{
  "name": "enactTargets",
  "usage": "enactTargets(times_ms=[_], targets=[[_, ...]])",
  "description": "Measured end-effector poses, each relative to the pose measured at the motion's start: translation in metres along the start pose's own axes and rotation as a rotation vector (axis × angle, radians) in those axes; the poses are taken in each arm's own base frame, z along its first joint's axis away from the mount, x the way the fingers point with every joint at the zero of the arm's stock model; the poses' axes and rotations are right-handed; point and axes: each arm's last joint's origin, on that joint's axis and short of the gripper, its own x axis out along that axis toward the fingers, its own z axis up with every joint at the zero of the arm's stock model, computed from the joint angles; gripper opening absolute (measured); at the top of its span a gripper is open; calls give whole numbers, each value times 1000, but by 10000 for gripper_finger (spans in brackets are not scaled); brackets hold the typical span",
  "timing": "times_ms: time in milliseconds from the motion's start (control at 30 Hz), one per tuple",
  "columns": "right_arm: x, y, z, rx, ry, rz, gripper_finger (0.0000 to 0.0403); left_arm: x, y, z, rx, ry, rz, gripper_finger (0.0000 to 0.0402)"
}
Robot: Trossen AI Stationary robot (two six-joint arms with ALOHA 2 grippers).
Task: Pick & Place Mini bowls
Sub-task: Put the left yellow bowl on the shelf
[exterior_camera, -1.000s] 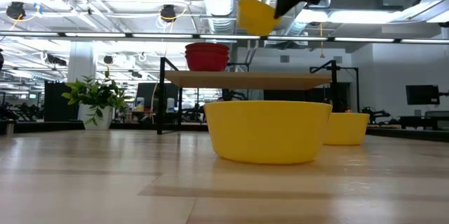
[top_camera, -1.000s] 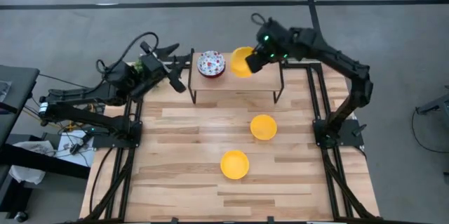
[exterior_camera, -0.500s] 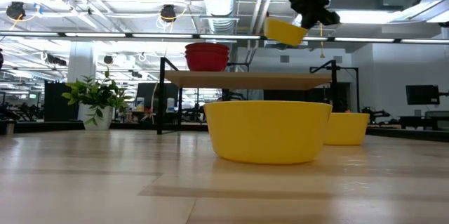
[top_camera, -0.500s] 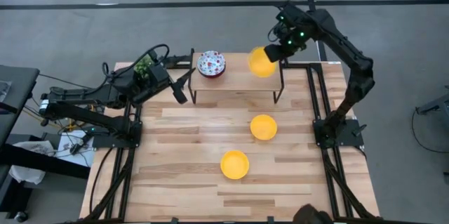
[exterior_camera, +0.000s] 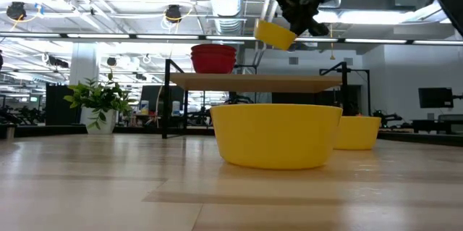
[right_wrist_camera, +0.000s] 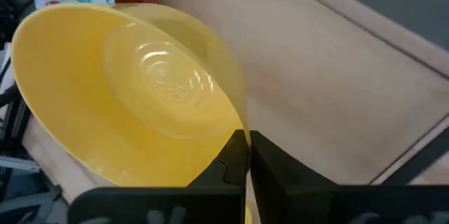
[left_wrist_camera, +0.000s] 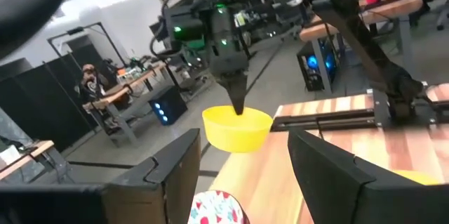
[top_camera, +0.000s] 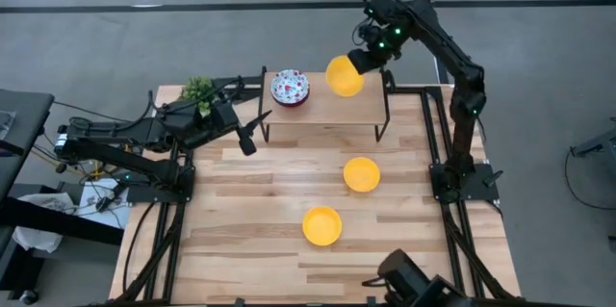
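Right gripper (top_camera: 363, 60) holds 1 empty yellow bowl (top_camera: 343, 76) above shelf (top_camera: 327, 113).

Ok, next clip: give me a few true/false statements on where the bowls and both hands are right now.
1. The right hand is pinching the rim of a glossy yellow mini bowl above the small raised wooden shelf. True.
2. Three yellow bowls sit on the wooden table. False: two do, a nearer bowl and a farther bowl; the third is held in the air.
3. The floral-patterned white bowl sits on the shelf. True.
4. The left hand grips the small green potted plant. False: its jaws are open and empty, beside the shelf.
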Motion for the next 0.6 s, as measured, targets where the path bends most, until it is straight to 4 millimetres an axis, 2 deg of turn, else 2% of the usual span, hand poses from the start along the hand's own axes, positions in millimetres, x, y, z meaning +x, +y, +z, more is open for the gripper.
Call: enactTargets(times_ms=[200, 600], targets=[[14, -5, 8, 49, 36, 17, 0, 0, 0, -1, -5, 11, 1, 216], [15, -6, 8, 94, 33, -30, 0, 0, -2, -6, 27, 56, -21, 215]])
